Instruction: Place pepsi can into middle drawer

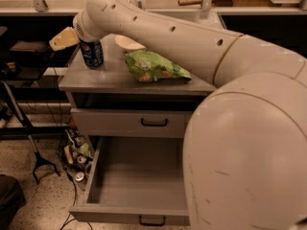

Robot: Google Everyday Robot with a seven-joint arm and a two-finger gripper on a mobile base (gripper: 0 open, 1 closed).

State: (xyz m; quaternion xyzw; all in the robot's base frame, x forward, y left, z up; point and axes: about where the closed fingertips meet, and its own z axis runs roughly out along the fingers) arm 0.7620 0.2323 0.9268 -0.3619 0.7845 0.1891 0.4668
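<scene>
Gripper (66,38) at far left, above left edge of cabinet top (96,83), close against pepsi can (92,55); open or clamped, cannot tell. Stands upright there, upper rim hidden behind wrist (88,25). Probably light, stiff yet easily dented, slick-walled: best taken across mid-body with gentle squeeze. Lower and rightward, middle drawer (139,176) pulled wide open, ready to receive. Farther right, green chip bag (156,67) lying apart from can.
</scene>
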